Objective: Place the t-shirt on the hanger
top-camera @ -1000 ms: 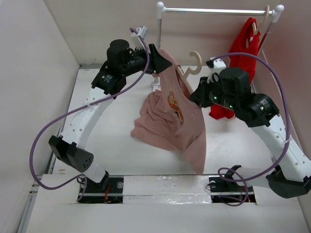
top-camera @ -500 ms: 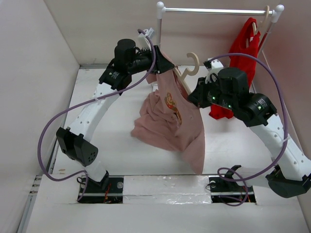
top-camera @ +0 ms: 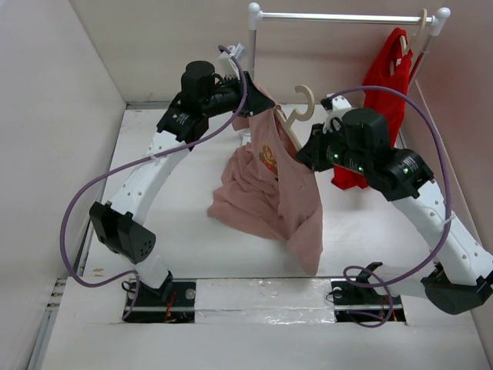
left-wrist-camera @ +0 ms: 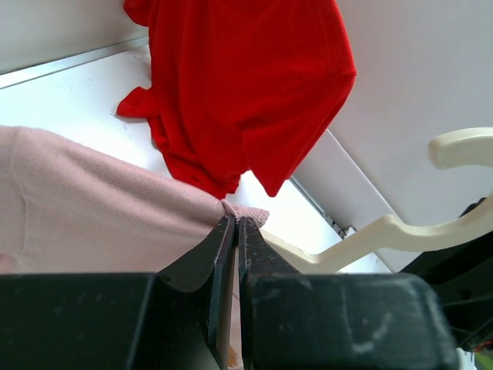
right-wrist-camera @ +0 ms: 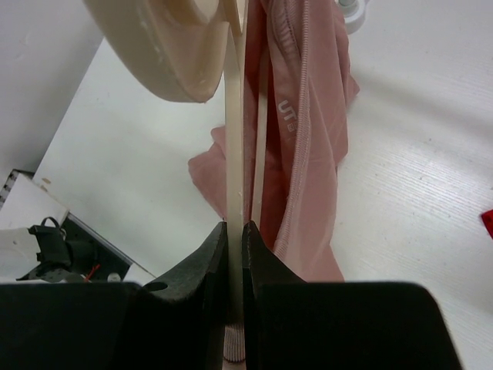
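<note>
Left gripper (left-wrist-camera: 236,223): yours is pinched tight on an edge of the t-shirt (top-camera: 269,189), lifting it off the table (top-camera: 185,220). Right gripper (right-wrist-camera: 235,228): clamped on a thin arm of the hanger (left-wrist-camera: 385,231), hook upward, shirt collar just beside it. Both arms reach forward, elbows bowed outward. Red garment (top-camera: 385,77) hangs from the rail (top-camera: 339,15).

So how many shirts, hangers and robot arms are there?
Shirts: 2 (pink t-shirt, red shirt)
Hangers: 2 (cream hanger, rail hanger)
Robot arms: 2 (left arm, right arm)
Total: 6
</note>
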